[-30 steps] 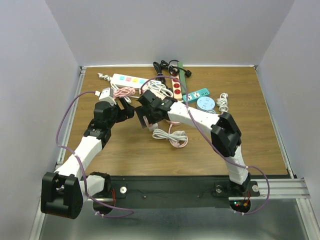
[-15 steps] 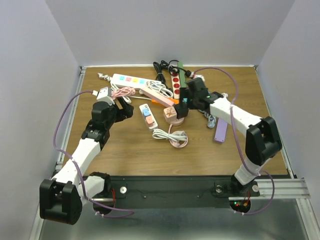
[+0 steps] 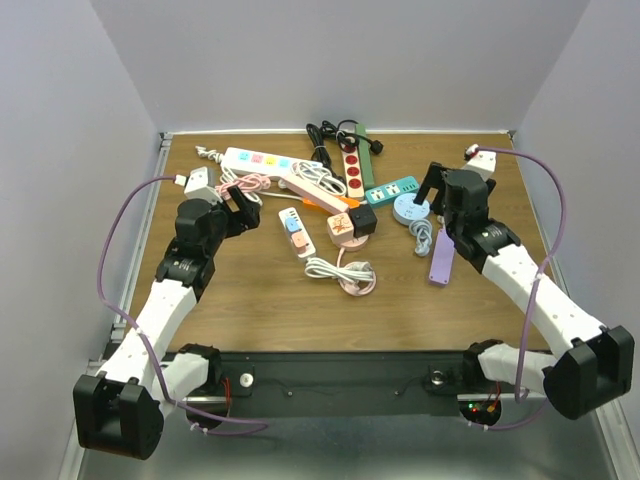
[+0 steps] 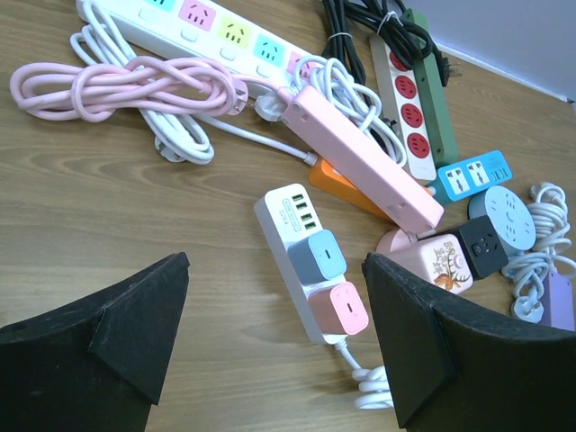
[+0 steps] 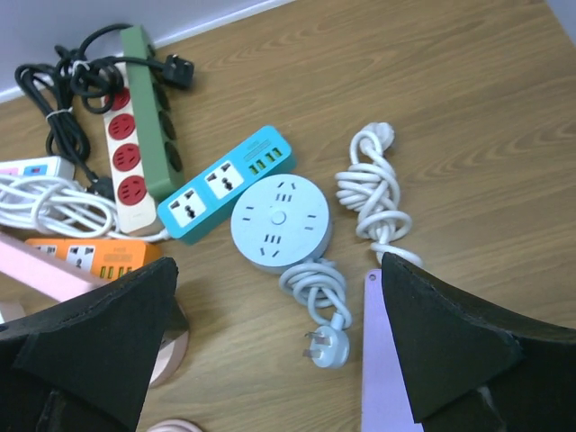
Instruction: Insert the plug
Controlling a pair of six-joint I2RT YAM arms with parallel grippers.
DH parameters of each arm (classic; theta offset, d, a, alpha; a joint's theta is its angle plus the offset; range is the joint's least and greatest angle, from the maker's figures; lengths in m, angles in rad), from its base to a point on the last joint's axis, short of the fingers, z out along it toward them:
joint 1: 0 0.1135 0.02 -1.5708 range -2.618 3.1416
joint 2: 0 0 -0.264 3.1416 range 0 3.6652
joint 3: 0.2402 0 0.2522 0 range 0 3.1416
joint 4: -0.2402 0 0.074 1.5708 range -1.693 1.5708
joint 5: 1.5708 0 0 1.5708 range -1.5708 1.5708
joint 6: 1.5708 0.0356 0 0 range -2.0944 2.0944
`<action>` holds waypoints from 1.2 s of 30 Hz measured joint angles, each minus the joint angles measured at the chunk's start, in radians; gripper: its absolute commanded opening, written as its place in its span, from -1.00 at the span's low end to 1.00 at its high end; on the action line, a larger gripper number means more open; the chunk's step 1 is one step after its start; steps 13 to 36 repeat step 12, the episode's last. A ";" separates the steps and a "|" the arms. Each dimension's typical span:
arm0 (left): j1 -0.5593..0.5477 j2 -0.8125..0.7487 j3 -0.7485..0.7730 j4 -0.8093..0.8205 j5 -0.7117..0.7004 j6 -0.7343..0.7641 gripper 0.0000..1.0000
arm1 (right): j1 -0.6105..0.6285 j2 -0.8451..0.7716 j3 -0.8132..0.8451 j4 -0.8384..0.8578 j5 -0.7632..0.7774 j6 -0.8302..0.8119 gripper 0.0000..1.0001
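Observation:
A pale blue three-pin plug [image 5: 326, 346] lies loose on the wood at the end of a coiled cord from a round pale blue socket hub [image 5: 279, 222]. In the top view the hub [image 3: 411, 207] sits at right centre with the plug [image 3: 423, 240] just in front of it. My right gripper [image 5: 279, 265] is open and empty, hovering above the hub and plug; it also shows in the top view [image 3: 442, 198]. My left gripper [image 4: 274, 261] is open and empty to the left of a small white strip [image 4: 297, 236] that carries a blue and a pink adapter. In the top view it [image 3: 238, 199] sits at left.
A purple strip [image 5: 389, 371] lies right of the plug, beside a coiled white cord [image 5: 376, 189]. A teal strip [image 5: 227, 185], a red-socket strip [image 5: 126, 153], a green strip, an orange strip and a pink strip [image 4: 360, 162] crowd the back centre. A pink cube adapter [image 3: 345, 225] and a white cord coil [image 3: 340, 270] lie mid-table.
My right arm has swung from beside the left gripper at centre-left across to the right, ending over the round hub. My left gripper has drawn back slightly to the left.

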 measured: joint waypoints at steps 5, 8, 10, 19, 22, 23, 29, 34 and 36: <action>0.000 0.000 0.008 -0.003 -0.011 0.010 0.80 | 0.000 -0.048 -0.063 0.026 0.069 -0.009 1.00; 0.000 0.000 0.021 -0.003 -0.016 0.022 0.77 | 0.000 -0.048 -0.093 0.031 0.097 -0.018 1.00; 0.000 0.004 0.041 -0.002 -0.016 0.033 0.77 | 0.000 -0.048 -0.097 0.030 0.105 -0.022 1.00; 0.000 0.006 0.063 -0.001 -0.018 0.043 0.79 | 0.000 -0.048 -0.097 0.035 0.114 -0.027 1.00; 0.000 0.006 0.063 -0.001 -0.018 0.043 0.79 | 0.000 -0.048 -0.097 0.035 0.114 -0.027 1.00; 0.000 0.006 0.063 -0.001 -0.018 0.043 0.79 | 0.000 -0.048 -0.097 0.035 0.114 -0.027 1.00; 0.000 0.006 0.063 -0.001 -0.018 0.043 0.79 | 0.000 -0.048 -0.097 0.035 0.114 -0.027 1.00; 0.000 0.006 0.063 -0.001 -0.018 0.043 0.79 | 0.000 -0.048 -0.097 0.035 0.114 -0.027 1.00; 0.000 0.006 0.063 -0.001 -0.018 0.043 0.79 | 0.000 -0.048 -0.097 0.035 0.114 -0.027 1.00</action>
